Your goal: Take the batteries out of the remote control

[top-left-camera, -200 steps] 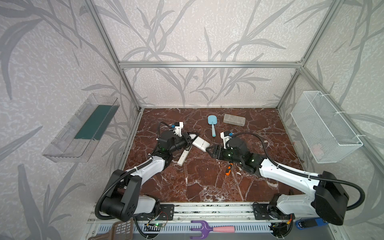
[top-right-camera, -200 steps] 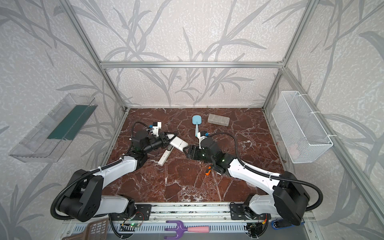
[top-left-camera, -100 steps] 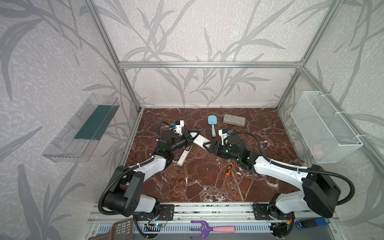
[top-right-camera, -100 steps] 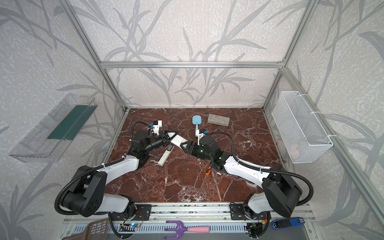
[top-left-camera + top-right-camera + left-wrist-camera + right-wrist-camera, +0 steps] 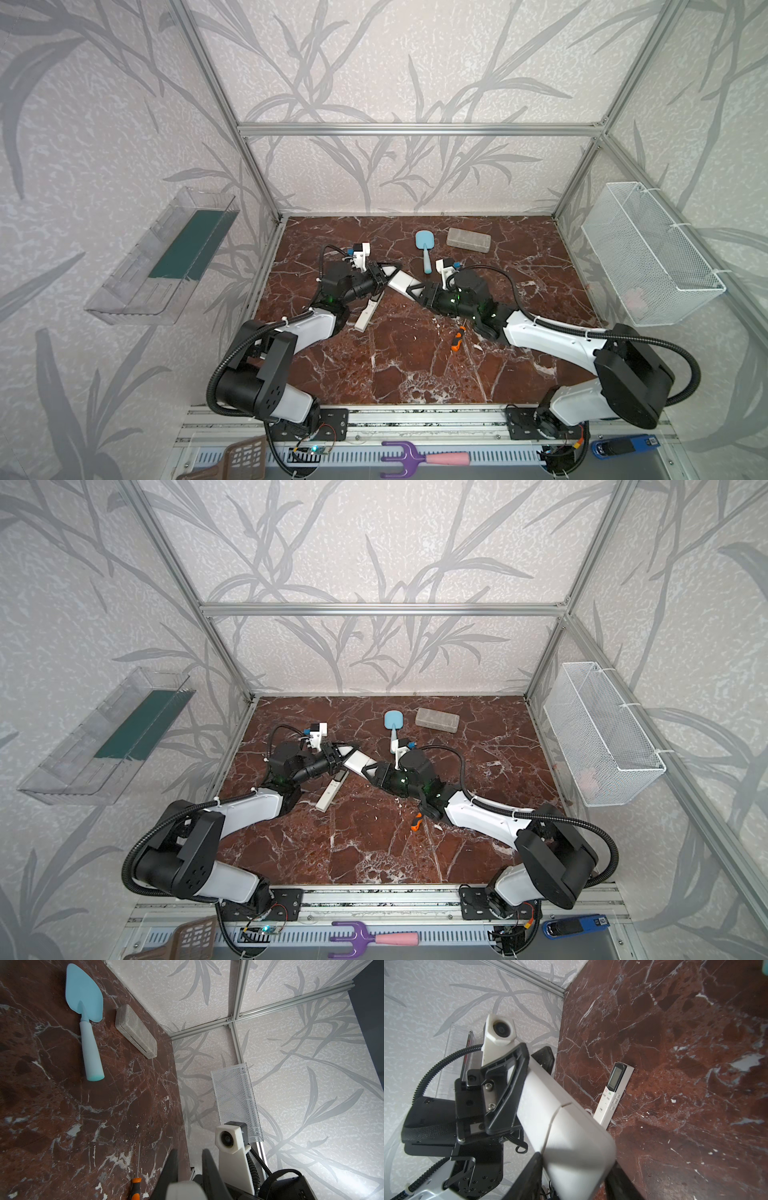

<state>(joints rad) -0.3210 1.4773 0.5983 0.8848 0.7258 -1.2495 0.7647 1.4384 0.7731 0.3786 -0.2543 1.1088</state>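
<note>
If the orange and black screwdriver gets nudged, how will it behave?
The screwdriver looks rigid and small, so it is probably light. Its rounded handle lies on the smooth marble table, so a sideways nudge would likely roll it.

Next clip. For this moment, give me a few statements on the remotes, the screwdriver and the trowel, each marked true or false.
1. The larger white remote is held above the table between the left gripper and the right gripper. True.
2. The screwdriver is clamped in the right gripper. False: it lies loose on the table.
3. A slimmer remote lies on the table, display up. True.
4. The blue trowel rests on the grey case. False: they lie side by side, apart.
</note>
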